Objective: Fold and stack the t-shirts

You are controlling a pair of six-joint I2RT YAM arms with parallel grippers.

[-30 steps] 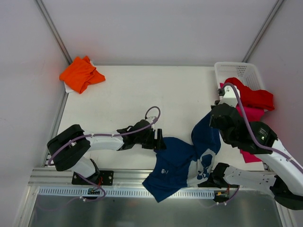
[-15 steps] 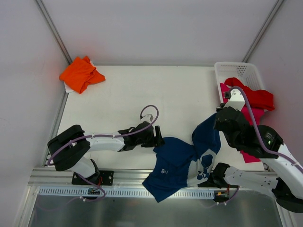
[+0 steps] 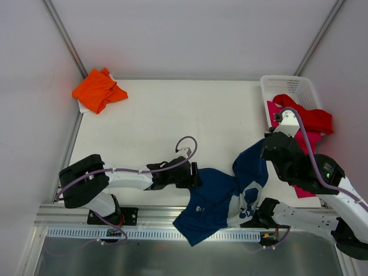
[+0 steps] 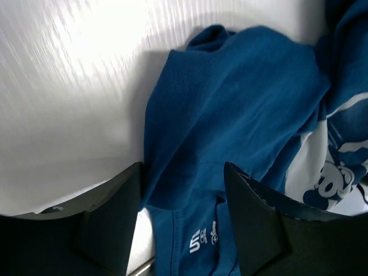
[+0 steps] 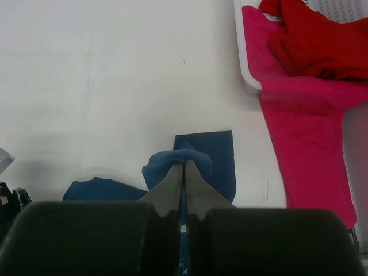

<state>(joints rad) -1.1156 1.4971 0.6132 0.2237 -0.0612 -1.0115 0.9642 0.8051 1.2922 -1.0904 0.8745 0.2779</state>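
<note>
The navy blue t-shirt lies crumpled at the table's near edge, its pale mouse print on the right and its lower part hanging over the edge. My left gripper is open, its jaws on either side of the shirt's left edge near the neck label. My right gripper is shut on a bunched fold of the navy shirt and holds that end up off the table. The orange t-shirt lies at the far left corner.
A white mesh basket stands at the far right, holding the red t-shirt. The magenta-pink t-shirt hangs from it onto the table. Both show in the right wrist view: the red one and the magenta one.
My left gripper has slid nearer and slightly right, onto the navy shirt's left edge. My right arm shifted a little to the right, still holding the shirt's fold.
</note>
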